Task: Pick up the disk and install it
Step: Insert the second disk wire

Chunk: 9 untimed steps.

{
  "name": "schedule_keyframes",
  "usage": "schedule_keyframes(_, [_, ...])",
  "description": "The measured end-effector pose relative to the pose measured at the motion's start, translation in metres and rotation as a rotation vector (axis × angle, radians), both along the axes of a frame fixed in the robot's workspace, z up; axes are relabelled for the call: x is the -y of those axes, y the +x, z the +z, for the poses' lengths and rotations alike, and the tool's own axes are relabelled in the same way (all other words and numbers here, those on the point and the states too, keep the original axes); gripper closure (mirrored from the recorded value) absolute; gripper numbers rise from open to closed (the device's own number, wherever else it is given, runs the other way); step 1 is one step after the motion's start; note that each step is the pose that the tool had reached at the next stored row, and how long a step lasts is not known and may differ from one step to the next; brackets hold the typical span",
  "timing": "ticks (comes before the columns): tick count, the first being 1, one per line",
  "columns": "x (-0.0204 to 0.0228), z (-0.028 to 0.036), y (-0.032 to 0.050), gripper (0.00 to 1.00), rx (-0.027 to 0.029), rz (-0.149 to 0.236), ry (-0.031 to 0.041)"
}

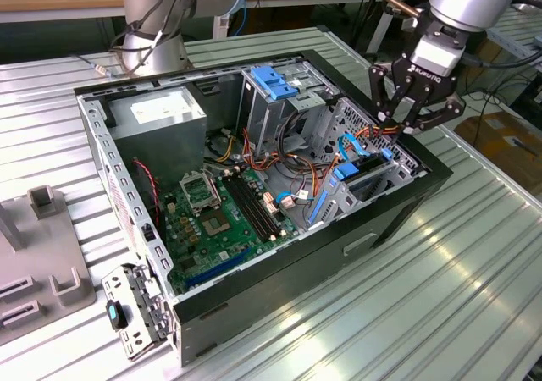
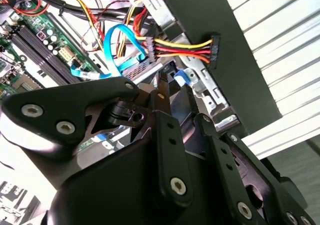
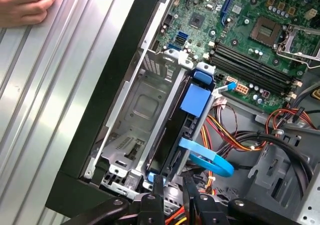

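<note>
The disk (image 1: 366, 171) stands on edge in the drive bay at the open computer case's end on the exterior view's right, with its blue rails showing. In the first wrist view the disk (image 3: 175, 135) is seated in the metal bay (image 3: 135, 105) with a blue pull tab on its edge. My gripper (image 1: 399, 127) hovers just above the bay's outer end. Its fingers (image 3: 158, 192) are drawn close together over the disk's near end, and I see nothing held between them.
A hand (image 3: 22, 5) rests on the ribbed table beside the case. A blue data cable (image 3: 212, 162) and red-yellow power wires (image 2: 180, 47) crowd the bay. A grey cage with blue latch (image 1: 275, 83) stands mid-case. Grey fixtures (image 1: 42, 262) sit at the exterior view's left.
</note>
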State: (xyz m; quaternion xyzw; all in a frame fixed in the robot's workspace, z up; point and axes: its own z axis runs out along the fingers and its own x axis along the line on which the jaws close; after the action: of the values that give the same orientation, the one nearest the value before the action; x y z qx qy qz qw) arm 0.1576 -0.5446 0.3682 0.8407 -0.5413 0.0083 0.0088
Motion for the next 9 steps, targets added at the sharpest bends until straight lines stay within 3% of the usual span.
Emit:
schedule_keyframes(6, [-0.0004, 0.0020, 0.0071, 0.70, -0.0032, 0.002, -0.0014])
schedule_keyframes(9, [-0.0005, 0.0042, 0.0126, 0.70, -0.0096, 0.002, -0.0039])
